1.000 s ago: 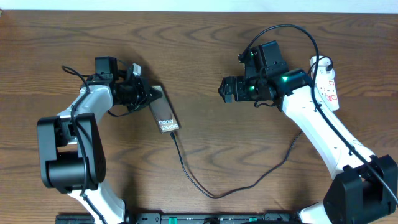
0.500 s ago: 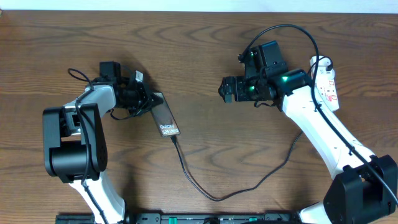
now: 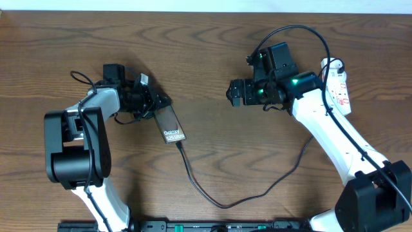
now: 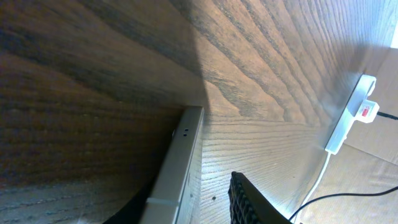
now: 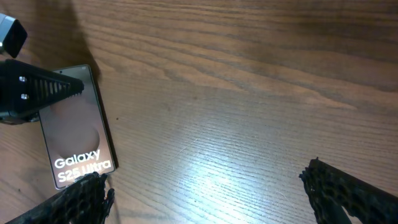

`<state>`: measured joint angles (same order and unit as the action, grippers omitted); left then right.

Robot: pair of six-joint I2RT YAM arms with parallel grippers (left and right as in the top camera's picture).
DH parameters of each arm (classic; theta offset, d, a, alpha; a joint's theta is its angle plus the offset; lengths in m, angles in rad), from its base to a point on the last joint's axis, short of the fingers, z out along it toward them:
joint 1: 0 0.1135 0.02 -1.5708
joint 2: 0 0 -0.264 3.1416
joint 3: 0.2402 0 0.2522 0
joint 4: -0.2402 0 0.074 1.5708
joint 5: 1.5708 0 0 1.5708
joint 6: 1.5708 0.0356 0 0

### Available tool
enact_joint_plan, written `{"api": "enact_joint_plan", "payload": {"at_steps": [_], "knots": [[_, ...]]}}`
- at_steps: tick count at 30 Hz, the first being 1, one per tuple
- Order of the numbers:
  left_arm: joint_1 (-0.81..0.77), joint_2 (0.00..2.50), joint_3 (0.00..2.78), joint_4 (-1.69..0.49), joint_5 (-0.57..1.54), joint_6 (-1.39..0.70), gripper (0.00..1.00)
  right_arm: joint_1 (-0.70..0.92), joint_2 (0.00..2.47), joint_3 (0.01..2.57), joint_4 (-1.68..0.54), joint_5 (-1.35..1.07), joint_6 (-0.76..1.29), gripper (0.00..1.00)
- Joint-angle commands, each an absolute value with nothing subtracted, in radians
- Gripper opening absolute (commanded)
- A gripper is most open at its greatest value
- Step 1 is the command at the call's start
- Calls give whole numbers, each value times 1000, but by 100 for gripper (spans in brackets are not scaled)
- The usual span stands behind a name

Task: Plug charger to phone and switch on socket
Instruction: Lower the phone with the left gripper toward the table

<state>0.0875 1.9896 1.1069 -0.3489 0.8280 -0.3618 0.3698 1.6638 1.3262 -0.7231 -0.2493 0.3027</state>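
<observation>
The phone [image 3: 169,124] lies with its upper end raised off the table left of centre, its "Galaxy S25 Ultra" text showing in the right wrist view [image 5: 78,127]. The black charger [image 3: 225,203] is plugged into the phone's lower end and loops across the table toward the right. My left gripper [image 3: 153,103] is at the phone's upper end. In the left wrist view one finger [image 4: 249,202] stands a gap away from the phone's edge [image 4: 180,165], so the jaws are open. My right gripper [image 5: 211,199] hovers open over bare table, right of the phone. The white socket [image 3: 339,87] lies at the far right.
The socket's strip [image 4: 351,115] and white cord show far off in the left wrist view. The right arm's own black cable arcs above it [image 3: 302,29]. Bare wooden table [image 3: 212,58] lies between the two arms.
My left gripper, which gripped the phone's upper end, has swung in slightly with the phone and now parted its jaws from it. The right arm has not moved.
</observation>
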Motion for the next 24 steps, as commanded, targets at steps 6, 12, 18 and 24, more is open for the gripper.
{"api": "enact_joint_plan", "payload": {"at_steps": [6,12,18,24], "knots": [[84,1989,1116,-366,836,-348,38,368,1661,1338,-727,-242,291,99],[84,1989,1116,-390,807,-348,49,368,1661,1338,-727,-242,291,99],[84,1989,1116,-430,755,-348,63,368,1661,1338,-727,-242,291,99],[84,1989,1116,-445,738,-348,74,368,1661,1338,-727,-242,291,99]]}}
